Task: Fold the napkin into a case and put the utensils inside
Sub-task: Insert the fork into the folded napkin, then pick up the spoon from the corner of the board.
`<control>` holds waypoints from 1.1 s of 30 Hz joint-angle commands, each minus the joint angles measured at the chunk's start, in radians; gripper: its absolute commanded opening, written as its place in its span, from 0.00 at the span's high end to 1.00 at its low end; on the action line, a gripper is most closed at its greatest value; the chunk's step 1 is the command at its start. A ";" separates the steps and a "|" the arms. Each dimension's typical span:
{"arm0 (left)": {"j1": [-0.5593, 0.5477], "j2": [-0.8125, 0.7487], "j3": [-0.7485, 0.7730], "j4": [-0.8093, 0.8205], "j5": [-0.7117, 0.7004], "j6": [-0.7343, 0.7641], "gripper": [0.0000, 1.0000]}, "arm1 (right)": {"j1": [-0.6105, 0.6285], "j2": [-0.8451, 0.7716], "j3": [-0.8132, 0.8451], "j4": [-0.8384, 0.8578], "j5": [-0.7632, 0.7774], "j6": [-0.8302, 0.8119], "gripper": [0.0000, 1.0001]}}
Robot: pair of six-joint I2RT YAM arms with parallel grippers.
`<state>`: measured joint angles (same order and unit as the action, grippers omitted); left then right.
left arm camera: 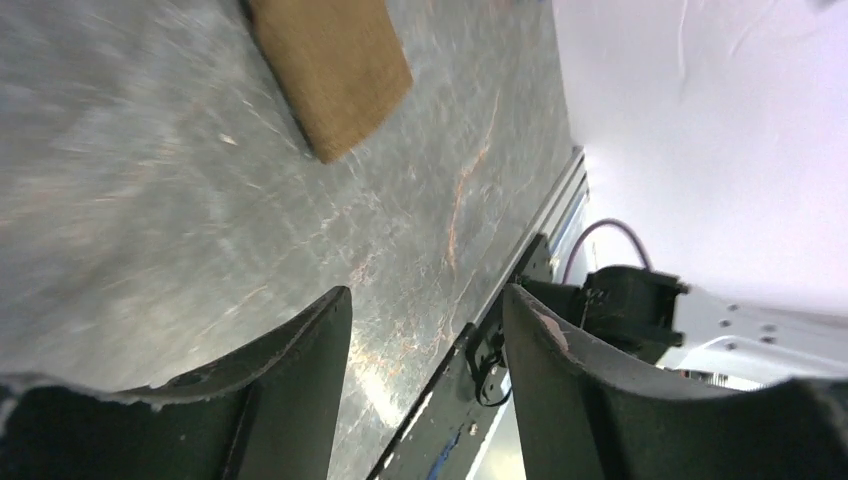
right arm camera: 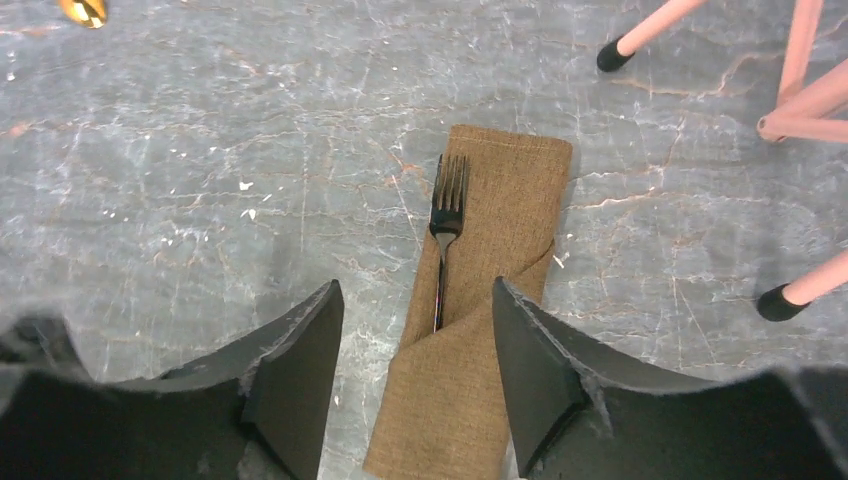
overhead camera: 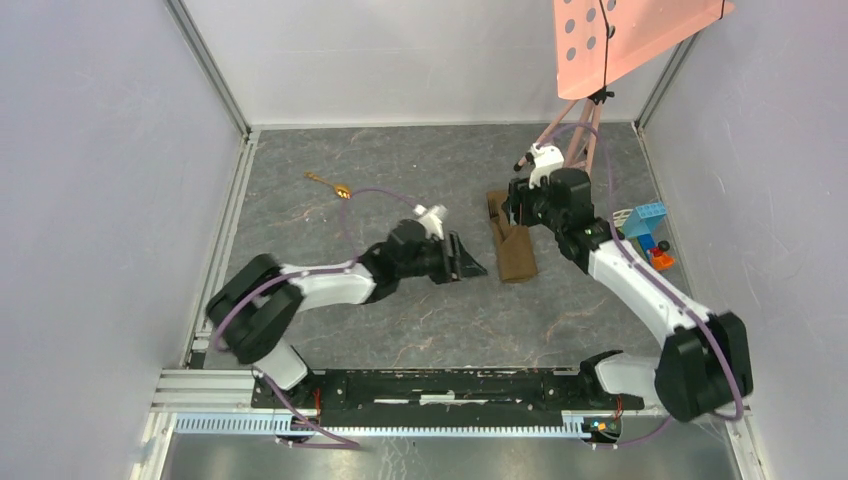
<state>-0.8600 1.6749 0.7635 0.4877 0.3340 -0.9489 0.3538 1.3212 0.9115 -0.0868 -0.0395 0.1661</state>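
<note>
Well, left gripper and right gripper both hang empty, jaws parted, the fork sits in the case on the tabletop, yet the gold spoon lies well apart — sliding it in could spring the loose fold open.

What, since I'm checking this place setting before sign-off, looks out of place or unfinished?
The gold spoon lies alone on the table, well to the left of the case, not inside it. Only the black fork is tucked into the pocket, tines sticking out. Nothing looks spilled or damaged.
</note>
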 commanded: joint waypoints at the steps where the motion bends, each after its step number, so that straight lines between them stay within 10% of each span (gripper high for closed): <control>1: 0.194 -0.203 -0.052 -0.235 -0.020 0.029 0.36 | 0.005 -0.109 -0.119 0.050 -0.073 -0.071 0.36; 9: 0.571 -0.193 0.219 -0.956 -0.530 -0.121 0.33 | 0.005 -0.202 -0.220 0.074 -0.303 -0.006 0.34; 18: 0.724 0.284 0.840 -1.393 -0.768 -0.291 0.30 | 0.005 -0.306 -0.291 0.039 -0.277 -0.067 0.33; 33: 0.795 0.771 1.546 -1.655 -0.687 -0.327 0.27 | 0.004 -0.389 -0.333 0.022 -0.216 -0.088 0.33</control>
<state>-0.0700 2.3905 2.2086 -1.0527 -0.3607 -1.2121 0.3553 0.9482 0.5877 -0.0875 -0.2687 0.0841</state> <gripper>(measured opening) 0.749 0.669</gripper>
